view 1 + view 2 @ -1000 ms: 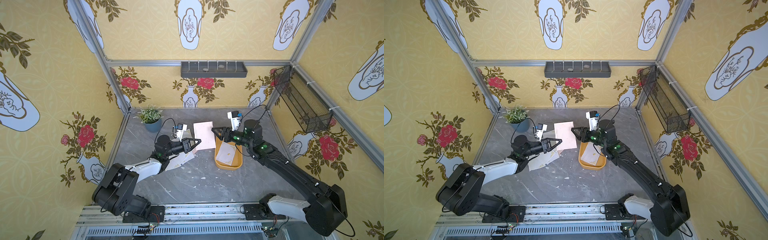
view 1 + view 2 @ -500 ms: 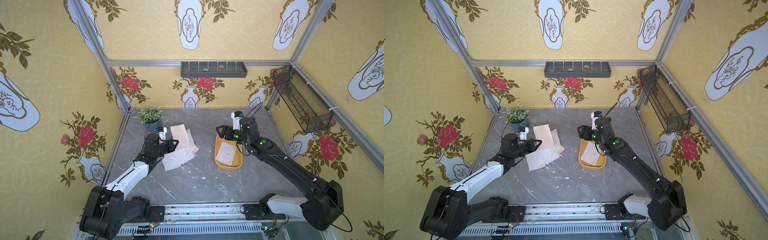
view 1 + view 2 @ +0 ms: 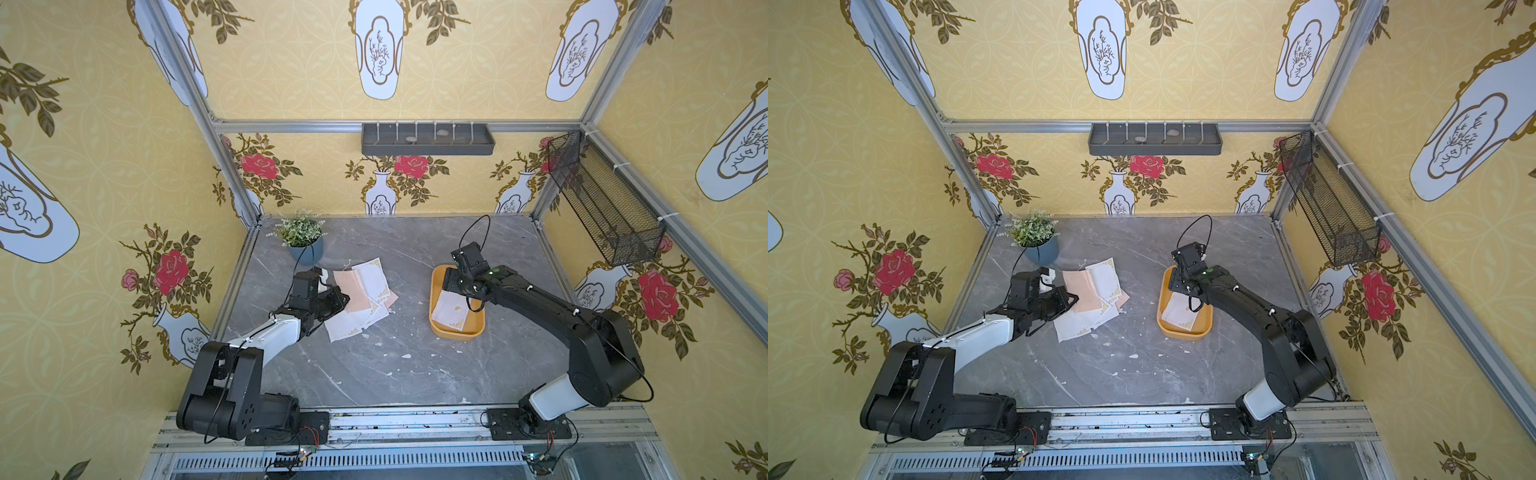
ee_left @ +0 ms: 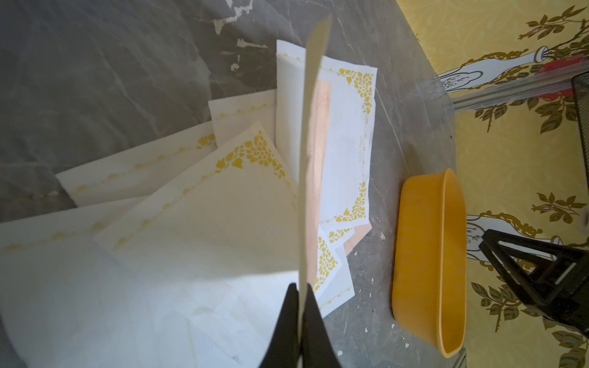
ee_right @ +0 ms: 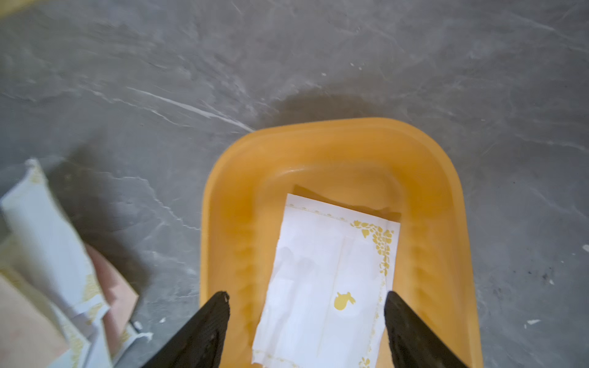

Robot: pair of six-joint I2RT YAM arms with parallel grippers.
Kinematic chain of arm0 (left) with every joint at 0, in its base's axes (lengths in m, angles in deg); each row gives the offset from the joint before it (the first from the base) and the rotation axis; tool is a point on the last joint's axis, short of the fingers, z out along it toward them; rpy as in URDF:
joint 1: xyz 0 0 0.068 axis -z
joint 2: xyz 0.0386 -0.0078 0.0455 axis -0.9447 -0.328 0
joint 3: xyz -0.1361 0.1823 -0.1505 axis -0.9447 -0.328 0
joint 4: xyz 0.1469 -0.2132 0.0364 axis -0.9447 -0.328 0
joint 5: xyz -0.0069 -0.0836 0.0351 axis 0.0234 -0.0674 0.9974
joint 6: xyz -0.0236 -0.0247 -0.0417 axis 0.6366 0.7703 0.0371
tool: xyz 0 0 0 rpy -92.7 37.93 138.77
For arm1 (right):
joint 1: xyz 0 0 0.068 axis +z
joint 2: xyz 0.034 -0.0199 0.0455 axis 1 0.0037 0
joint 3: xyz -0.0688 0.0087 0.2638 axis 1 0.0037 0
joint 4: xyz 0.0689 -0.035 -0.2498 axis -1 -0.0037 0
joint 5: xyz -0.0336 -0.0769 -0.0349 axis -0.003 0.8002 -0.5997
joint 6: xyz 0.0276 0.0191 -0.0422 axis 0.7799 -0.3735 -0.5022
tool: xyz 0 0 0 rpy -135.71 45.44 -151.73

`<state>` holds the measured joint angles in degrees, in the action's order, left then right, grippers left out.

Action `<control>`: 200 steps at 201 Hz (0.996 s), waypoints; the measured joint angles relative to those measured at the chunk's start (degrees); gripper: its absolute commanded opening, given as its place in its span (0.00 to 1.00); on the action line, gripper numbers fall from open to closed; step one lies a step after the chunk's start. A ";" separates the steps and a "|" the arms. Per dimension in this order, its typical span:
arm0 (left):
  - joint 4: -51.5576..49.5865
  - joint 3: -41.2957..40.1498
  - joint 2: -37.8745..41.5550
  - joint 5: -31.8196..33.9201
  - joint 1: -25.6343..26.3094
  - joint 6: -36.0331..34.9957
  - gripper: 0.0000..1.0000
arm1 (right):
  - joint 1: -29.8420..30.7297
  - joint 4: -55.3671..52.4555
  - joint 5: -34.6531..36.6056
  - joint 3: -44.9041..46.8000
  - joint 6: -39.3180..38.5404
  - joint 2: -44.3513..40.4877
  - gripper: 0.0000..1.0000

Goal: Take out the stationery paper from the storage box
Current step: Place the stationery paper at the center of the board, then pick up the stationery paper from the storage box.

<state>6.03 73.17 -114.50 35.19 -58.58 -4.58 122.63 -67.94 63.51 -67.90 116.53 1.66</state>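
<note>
Left hand [image 4: 301,288]: clamped on thin peach-pink paper sheet [image 4: 307,127], grip seen only in wrist view. Right hand [image 5: 306,296]: spread over mustard-yellow plastic tray [image 5: 318,133] holding white gold-cornered sheet [image 5: 318,255].

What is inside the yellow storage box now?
One white sheet with gold corner ornament lies on the storage box floor. Anything beneath that sheet is covered, so more sheets cannot be ruled out.

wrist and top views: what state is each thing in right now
left claw: shut on held sheet
held sheet: pinched by one edge
right claw: open, above storage box
storage box: upright, one sheet visible inside
sheet in box: lying loose, not gripped
loose pile: outside the box, sheets overlapping
potted plant: upright
</note>
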 measured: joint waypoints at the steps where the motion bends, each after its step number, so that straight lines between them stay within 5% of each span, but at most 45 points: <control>1: -0.07 0.04 -0.07 0.04 0.00 0.00 0.00 | 0.00 -0.07 0.07 0.00 0.15 0.13 0.77; 30: -2.75 1.60 -1.40 1.62 0.02 -0.63 0.00 | 0.00 -0.92 1.51 0.11 1.73 3.85 0.76; 43: -4.48 2.25 -1.27 3.02 0.02 -1.68 0.14 | 0.00 -1.60 1.81 0.11 2.19 4.90 0.77; 65: -7.96 2.64 0.85 6.45 0.02 -2.95 0.58 | 0.00 -1.90 2.34 0.11 3.15 6.10 0.77; 82: -10.25 2.45 3.78 9.84 0.02 -3.23 0.69 | -0.02 -2.29 2.99 0.11 4.24 7.21 0.78; 146: -13.90 -0.70 16.17 18.10 0.02 -3.45 0.77 | -0.72 -1.86 2.56 1.79 7.76 11.96 0.78; 200: -15.37 -1.18 18.01 20.46 0.02 -3.48 0.78 | -0.72 4.48 3.30 2.91 7.72 12.74 0.45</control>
<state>-9.34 71.99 -96.49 55.65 -58.56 -8.05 121.91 -63.46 66.81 -65.00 124.24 14.40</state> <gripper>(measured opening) 0.776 0.530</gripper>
